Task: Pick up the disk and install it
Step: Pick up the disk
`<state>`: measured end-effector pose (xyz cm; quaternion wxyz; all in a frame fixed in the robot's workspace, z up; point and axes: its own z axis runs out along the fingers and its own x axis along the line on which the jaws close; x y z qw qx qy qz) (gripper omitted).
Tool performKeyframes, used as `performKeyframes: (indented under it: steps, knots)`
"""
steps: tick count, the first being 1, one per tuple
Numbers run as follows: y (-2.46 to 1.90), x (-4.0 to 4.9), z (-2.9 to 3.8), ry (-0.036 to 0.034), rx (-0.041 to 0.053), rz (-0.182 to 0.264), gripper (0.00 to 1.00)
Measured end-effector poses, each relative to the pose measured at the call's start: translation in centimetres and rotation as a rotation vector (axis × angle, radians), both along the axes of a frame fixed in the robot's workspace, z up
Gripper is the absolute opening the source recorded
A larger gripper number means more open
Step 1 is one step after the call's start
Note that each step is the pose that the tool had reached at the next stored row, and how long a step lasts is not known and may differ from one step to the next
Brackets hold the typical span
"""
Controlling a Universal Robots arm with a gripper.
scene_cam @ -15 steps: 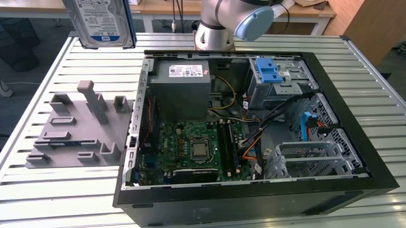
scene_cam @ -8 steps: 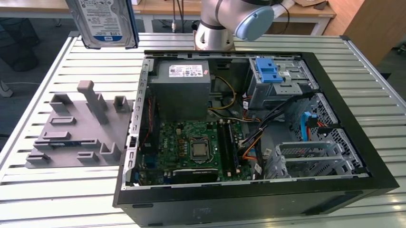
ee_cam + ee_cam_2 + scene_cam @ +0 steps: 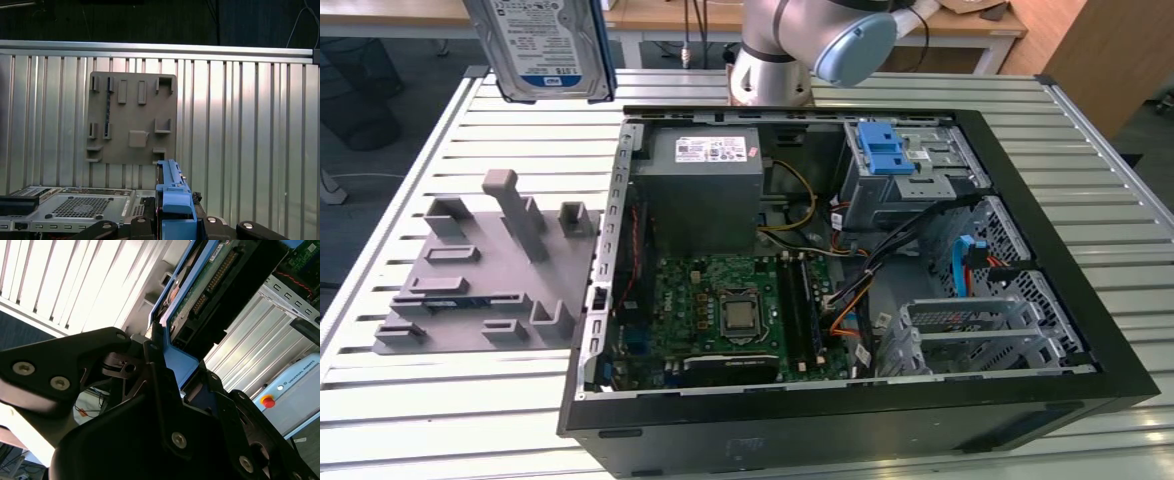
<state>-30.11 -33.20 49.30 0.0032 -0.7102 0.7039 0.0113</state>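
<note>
Disk [image 3: 540, 45] hangs upright, upper left of exterior view, above the counter [image 3: 454, 400]. Hand [image 3: 167, 360] pinches its blue frame edge, likely keeping the connector end free for the open computer case [image 3: 854, 415].

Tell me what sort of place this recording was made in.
Probably a robotics lab bench set up for computer assembly: an open desktop computer case lies on a slatted aluminium table, a grey slotted fixture beside it, and the gripper holds the disk aloft.
</note>
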Motion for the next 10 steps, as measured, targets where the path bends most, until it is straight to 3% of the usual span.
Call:
performKeyframes:
  steps: [10]
  knots:
    - [0.0, 0.43, 0.0, 0.0001, 0.0, 0.0, 0.36]
